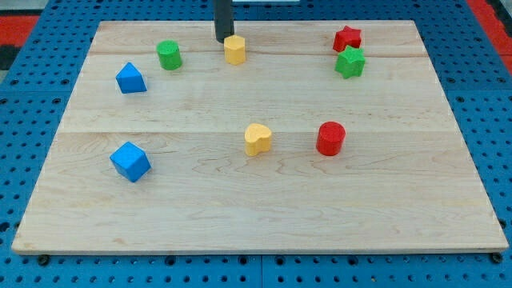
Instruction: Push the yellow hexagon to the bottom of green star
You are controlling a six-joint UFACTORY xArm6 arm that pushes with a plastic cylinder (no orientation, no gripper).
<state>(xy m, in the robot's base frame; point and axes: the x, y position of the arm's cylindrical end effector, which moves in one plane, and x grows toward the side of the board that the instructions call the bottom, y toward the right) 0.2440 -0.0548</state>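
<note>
The yellow hexagon (234,49) sits near the top of the wooden board, left of centre. My tip (222,40) is right against its upper left side, touching or nearly touching it. The green star (350,62) lies at the view's upper right, far to the right of the hexagon, with a red star (347,38) just above it and touching or almost touching it.
A green cylinder (169,55) stands left of the hexagon. A blue block with a peaked top (130,78) and a blue cube (130,162) lie at the left. A yellow heart (258,139) and a red cylinder (330,138) sit mid-board. The board's edge (256,22) runs just above the tip.
</note>
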